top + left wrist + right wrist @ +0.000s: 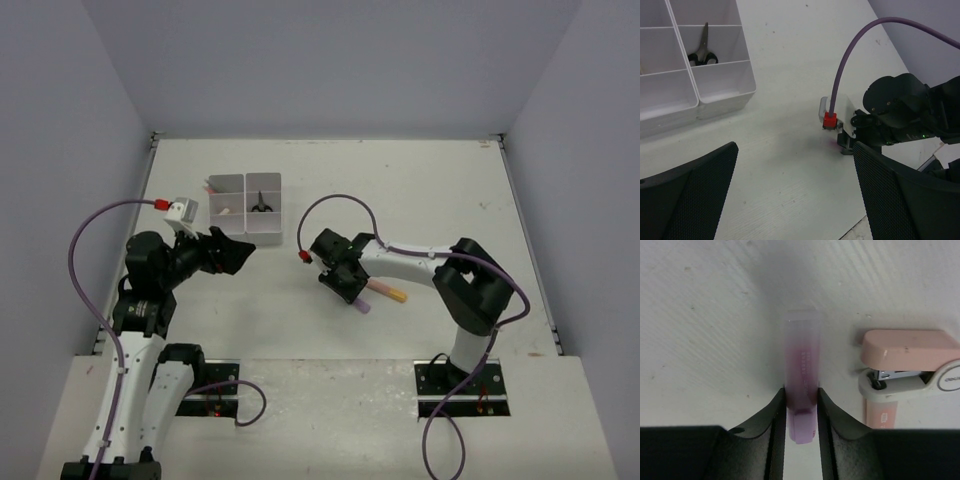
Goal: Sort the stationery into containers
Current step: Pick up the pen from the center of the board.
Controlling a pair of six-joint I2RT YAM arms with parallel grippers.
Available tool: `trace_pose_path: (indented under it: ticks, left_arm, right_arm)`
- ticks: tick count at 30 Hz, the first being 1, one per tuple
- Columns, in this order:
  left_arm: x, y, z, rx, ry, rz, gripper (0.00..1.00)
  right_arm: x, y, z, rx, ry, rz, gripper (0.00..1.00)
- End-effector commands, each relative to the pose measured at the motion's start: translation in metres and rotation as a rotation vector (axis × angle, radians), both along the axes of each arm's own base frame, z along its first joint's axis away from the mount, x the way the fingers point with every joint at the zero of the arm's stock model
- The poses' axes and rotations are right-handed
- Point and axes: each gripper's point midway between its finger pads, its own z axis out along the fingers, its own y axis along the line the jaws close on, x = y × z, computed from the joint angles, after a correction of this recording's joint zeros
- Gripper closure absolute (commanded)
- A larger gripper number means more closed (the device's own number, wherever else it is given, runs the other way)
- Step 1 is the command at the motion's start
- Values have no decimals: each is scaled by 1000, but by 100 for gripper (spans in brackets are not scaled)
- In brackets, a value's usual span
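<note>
While a white table point(420, 190) is spreading across the top view, two arms are leaning over it from the near edge, the left arm point(140, 310) on the left and the right arm point(470, 290) on the right.

A white compartment tray point(246, 235) is sitting toward the far left of the table, just beyond the left arm's reach end. The left gripper point(795, 200) is hovering near the tray's near edge, with its two black fingers point(690, 195) spread wide apart. Nothing is lying between them, only bare table.

The right gripper point(801, 395) is pointing down at the table's middle, well apart from the tray. A purple marker point(801, 360) is lying flat on the table, with its near end sitting between the right fingers point(775, 415). Both fingers are pressing against the marker's sides with no gap showing, and the rest of the marker is sticking out beyond the fingertips.

Just beside the marker, on its right in the right wrist view, a small pink and white stapler point(910, 360) is lying apart from the fingers.

Black-handled scissors point(702, 50) are resting in the middle compartment of the tray's right column. Small pale items are showing in the left column, too small to tell.
</note>
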Motion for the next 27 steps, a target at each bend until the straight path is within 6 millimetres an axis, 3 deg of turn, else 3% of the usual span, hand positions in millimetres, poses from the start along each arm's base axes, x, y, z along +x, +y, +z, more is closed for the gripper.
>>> trace_pose_path:
  ticks: [1,3,7,10,12,16,17,20,27]
  left_arm:
    - [-4,-14,2,-37,-17,-92,0]
    - [-12,-25,-3,-83,24,-169,0]
    - [-28,-49,-6,-297,96,-290,0]
    - [-42,-59,16,-484,-72,-367,0]
    - [-46,-62,34,-551,-133,-357,0]
    - [-41,-81,57,-586,-153,-325,0]
    - [-31,-82,57,-568,-140,-274,0]
    - [-7,-81,50,-495,-101,-124,0]
    - [5,-94,29,-454,-17,-81,13]
  right_arm:
    - [-30,26,15,119,76,77,96]
    - [-34,35,29,186,53,98,99]
    - [-18,58,95,436,-130,6,100]
    - [-5,82,157,701,-233,-120,100]
    - [-3,90,180,799,-220,-228,100]
    - [-5,106,198,832,-242,-290,100]
    - [-2,106,201,818,-271,-315,100]
    - [0,106,208,782,-325,-379,100]
    - [-11,115,223,783,-363,-370,100]
